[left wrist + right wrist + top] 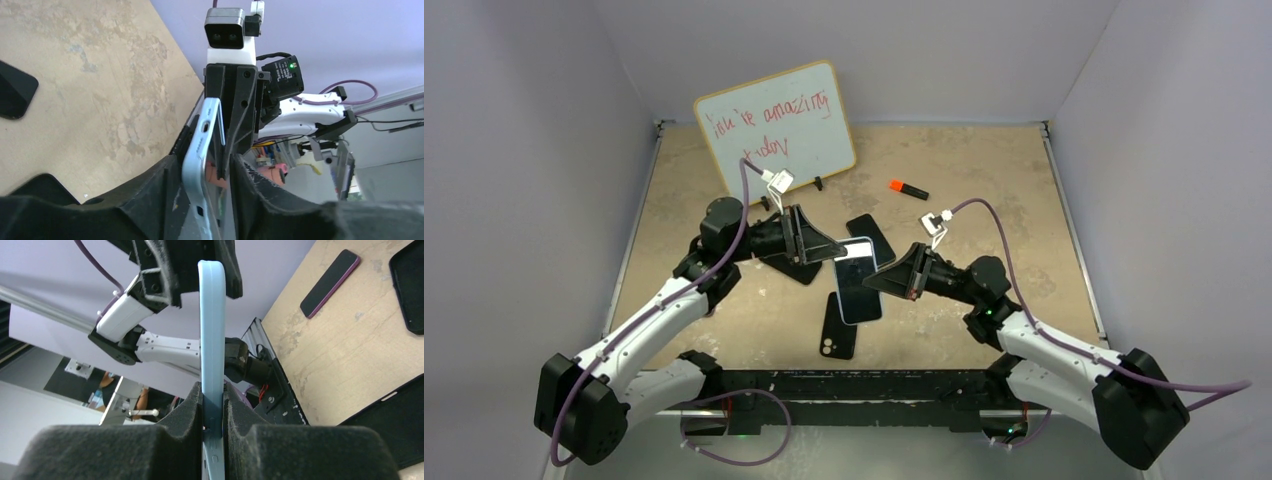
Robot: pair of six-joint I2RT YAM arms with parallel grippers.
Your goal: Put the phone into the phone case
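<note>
The seating step is under way: both arms are meeting at the centre of the top view, holding the light blue case point(210, 315) clear of the table point(994, 160), with the phone point(860, 290) lying in its open face. The right gripper point(212, 420) is pinching one long side of the case, pads pressed tight against both sides. The left gripper point(205, 167) is straddling the opposite side, one finger lying against the case's back and the other just beside the screen; it is not clamping. In the left wrist view that side of the phone is seemingly standing out from the case at an angle, so the next move is probably calling for a squeeze there until it seats, the right grip bracing. The mottled tan table is carrying a black case point(835, 330) at lower centre, and an orange marker point(908, 188) and a whiteboard point(774, 120) toward the top; pale lilac walls are enclosing it
</note>
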